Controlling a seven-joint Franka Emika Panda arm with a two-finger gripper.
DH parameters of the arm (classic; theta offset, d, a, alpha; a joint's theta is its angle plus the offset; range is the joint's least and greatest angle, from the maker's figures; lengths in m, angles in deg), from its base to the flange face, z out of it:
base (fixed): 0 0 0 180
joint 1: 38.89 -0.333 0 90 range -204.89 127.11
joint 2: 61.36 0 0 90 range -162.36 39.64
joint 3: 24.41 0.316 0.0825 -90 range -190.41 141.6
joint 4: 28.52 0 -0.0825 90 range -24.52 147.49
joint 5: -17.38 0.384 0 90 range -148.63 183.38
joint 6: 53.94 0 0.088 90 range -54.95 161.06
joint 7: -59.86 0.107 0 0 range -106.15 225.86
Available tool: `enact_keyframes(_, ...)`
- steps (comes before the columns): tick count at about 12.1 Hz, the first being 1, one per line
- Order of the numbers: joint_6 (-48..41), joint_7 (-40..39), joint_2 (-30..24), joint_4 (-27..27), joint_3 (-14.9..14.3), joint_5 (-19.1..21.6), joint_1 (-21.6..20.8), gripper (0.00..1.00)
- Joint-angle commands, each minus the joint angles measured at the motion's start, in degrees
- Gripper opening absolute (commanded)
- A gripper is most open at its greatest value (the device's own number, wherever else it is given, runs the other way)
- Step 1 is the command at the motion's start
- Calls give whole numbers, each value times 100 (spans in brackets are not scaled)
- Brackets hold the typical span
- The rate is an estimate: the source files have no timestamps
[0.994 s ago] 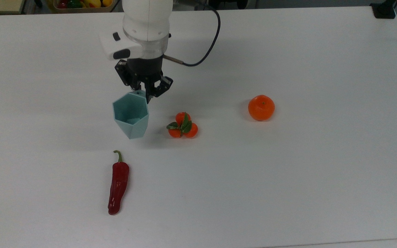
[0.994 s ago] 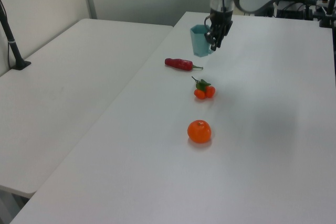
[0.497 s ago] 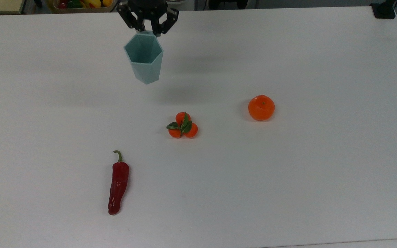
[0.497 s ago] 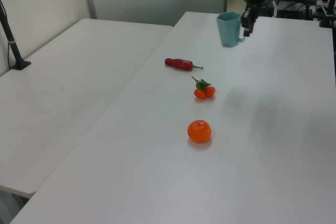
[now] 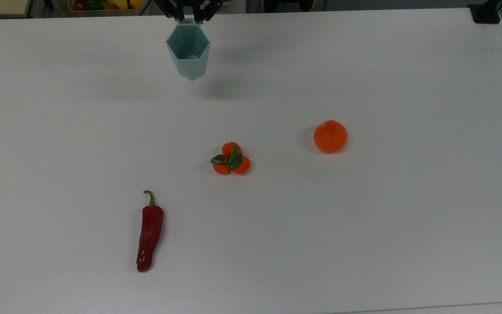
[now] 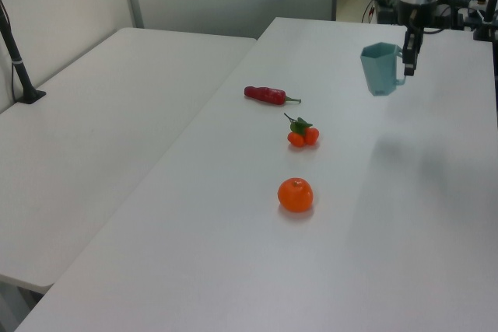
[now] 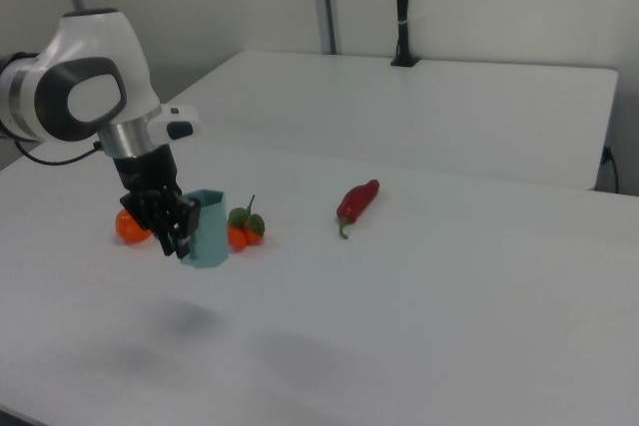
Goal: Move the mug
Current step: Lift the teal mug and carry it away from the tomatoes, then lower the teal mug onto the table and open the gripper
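Hanging above the table (image 5: 364,65), mug (image 5: 188,49) upright, jaws clamped on its handle

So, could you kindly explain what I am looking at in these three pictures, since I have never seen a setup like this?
This is one moment seen by three cameras: one looks down from above, two look across from opposite sides. The white machine is a robot arm ending in a two-finger claw. The claw is shut on the handle side of a pale teal mug, holding it in the air above a white table; its shadow falls on the surface below. On the table lie a red chili pepper, a cluster of small orange fruits with leaves and a single orange. None touch each other.
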Motion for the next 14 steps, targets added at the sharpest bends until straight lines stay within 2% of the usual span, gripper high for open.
enact_keyframes(1,256,-400,-246,612,-62,118,-39,0)
enact_keyframes(4,694,-400,-237,1043,-63,118,-39,0)
enact_keyframes(8,1757,-400,-141,1641,-80,118,-22,0)
enact_keyframes(11,1944,-899,17,1668,-255,135,14,0)
enact_keyframes(14,2242,-971,289,1677,-273,136,14,0)
